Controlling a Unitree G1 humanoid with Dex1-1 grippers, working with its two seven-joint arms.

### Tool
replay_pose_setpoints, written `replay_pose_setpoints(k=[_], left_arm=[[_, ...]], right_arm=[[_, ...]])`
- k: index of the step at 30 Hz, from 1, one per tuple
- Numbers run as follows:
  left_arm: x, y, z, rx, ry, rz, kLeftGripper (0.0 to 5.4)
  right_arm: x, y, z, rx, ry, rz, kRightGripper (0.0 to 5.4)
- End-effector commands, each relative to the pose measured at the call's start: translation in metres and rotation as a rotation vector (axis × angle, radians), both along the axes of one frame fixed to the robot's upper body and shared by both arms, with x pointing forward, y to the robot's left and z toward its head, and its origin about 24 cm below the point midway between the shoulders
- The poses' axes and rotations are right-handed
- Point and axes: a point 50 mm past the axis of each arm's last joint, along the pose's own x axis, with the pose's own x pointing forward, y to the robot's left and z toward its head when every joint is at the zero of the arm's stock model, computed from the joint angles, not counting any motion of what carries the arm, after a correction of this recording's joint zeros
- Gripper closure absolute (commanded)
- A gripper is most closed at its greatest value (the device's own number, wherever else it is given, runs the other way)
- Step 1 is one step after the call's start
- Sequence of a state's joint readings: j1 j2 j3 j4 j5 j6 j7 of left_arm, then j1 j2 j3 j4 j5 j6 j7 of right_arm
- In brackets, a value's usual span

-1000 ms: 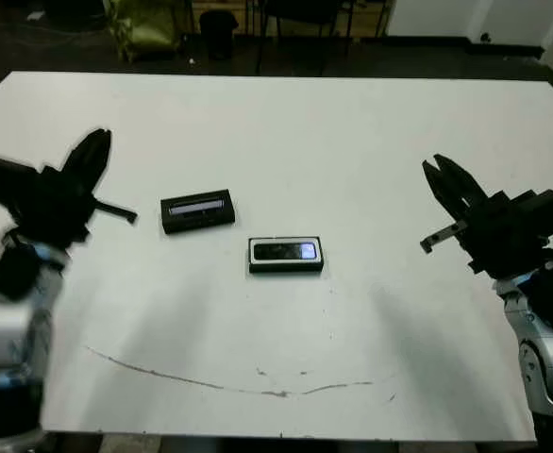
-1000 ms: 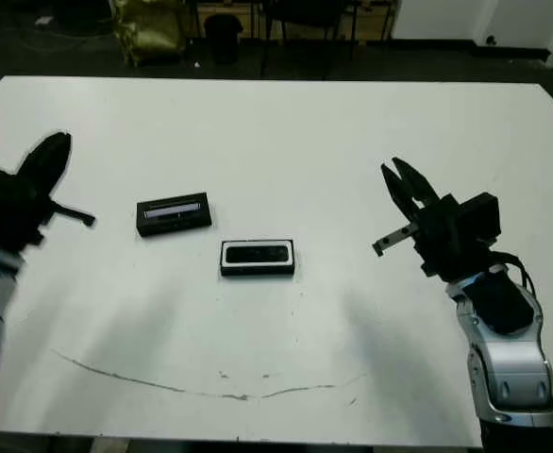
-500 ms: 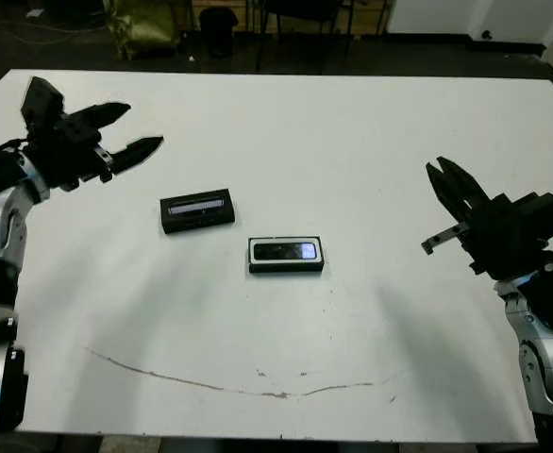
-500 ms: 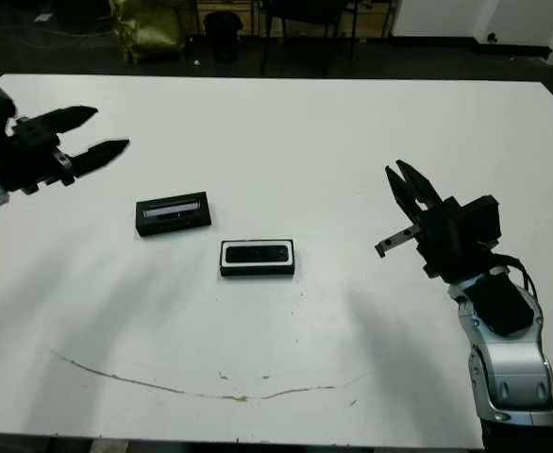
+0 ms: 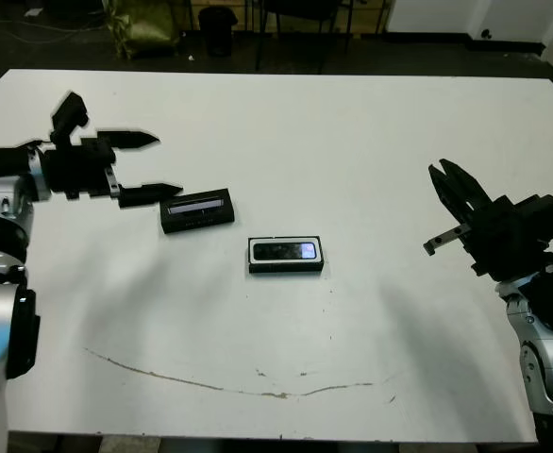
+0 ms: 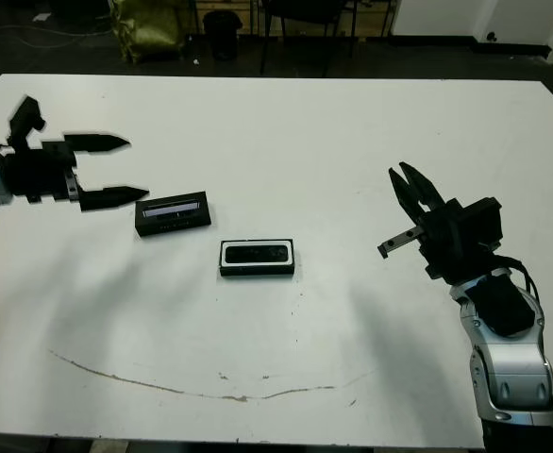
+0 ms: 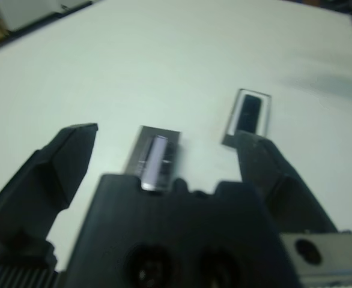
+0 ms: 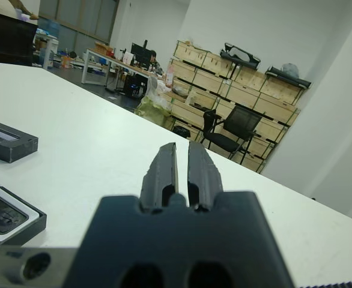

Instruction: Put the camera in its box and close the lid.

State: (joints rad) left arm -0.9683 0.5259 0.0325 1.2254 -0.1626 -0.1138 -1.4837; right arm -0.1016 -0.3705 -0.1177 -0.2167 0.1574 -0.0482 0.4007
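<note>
Left end effector [image 5: 154,165] spread, beside lid [image 5: 197,209]

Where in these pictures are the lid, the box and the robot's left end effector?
lid [image 5: 197,209]: left eye view, on the pale strip across its face.
box [image 5: 254,267]: left eye view, on its black front wall.
left end effector [image 5: 154,164]: left eye view, midway between its two spread fingertips.

I see a white bench [image 5: 371,142] carrying two items near its centre. The lid [image 5: 197,209], flat and black with a pale strip, lies slightly angled. Just beside it, toward my side and to the right, sits the box [image 5: 286,255], white-lined, with the camera [image 5: 287,251] lying inside. A thin brownish line [image 5: 220,382] crosses the near surface.
</note>
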Motion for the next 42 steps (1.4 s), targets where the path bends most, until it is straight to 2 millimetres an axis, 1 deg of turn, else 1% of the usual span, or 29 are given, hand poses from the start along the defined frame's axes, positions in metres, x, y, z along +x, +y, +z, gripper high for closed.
replay_pose_setpoints(k=[1, 5, 8, 12, 18, 24, 29, 32, 35, 42], left_arm=[[0.000, -0.005, -0.010, -0.040, 0.069, 0.000, 0.01], [-0.002, -0.008, -0.015, -0.077, 0.108, -0.016, 0.01], [-0.002, -0.009, -0.018, -0.069, 0.127, -0.007, 0.01], [0.000, -0.010, -0.022, 0.004, 0.111, 0.021, 0.01], [0.004, -0.011, -0.021, 0.093, 0.058, 0.050, 0.01], [0.008, -0.014, -0.014, 0.167, 0.056, 0.039, 0.01], [0.014, -0.020, -0.009, 0.298, 0.003, 0.016, 0.01], [0.016, -0.024, -0.008, 0.336, 0.022, 0.015, 0.01], [0.018, -0.027, -0.008, 0.363, 0.027, 0.003, 0.01], [0.019, -0.030, -0.012, 0.416, 0.047, 0.003, 0.01]], right_arm=[[-0.001, -0.005, -0.009, 0.011, 0.041, -0.034, 5.40], [-0.002, -0.005, -0.011, 0.026, 0.053, -0.030, 5.40], [-0.002, -0.006, -0.012, 0.038, 0.063, -0.025, 5.40], [-0.002, -0.005, -0.013, 0.049, 0.083, -0.033, 5.40], [-0.004, -0.005, -0.015, 0.038, 0.092, -0.029, 5.40], [-0.005, -0.006, -0.018, 0.036, 0.096, -0.014, 5.40], [-0.005, -0.008, -0.021, 0.057, 0.100, -0.002, 5.40], [-0.004, -0.010, -0.024, 0.076, 0.093, 0.018, 5.40], [-0.005, -0.011, -0.024, 0.062, 0.094, 0.002, 5.40], [-0.006, -0.015, -0.029, 0.081, 0.099, 0.010, 5.40]])
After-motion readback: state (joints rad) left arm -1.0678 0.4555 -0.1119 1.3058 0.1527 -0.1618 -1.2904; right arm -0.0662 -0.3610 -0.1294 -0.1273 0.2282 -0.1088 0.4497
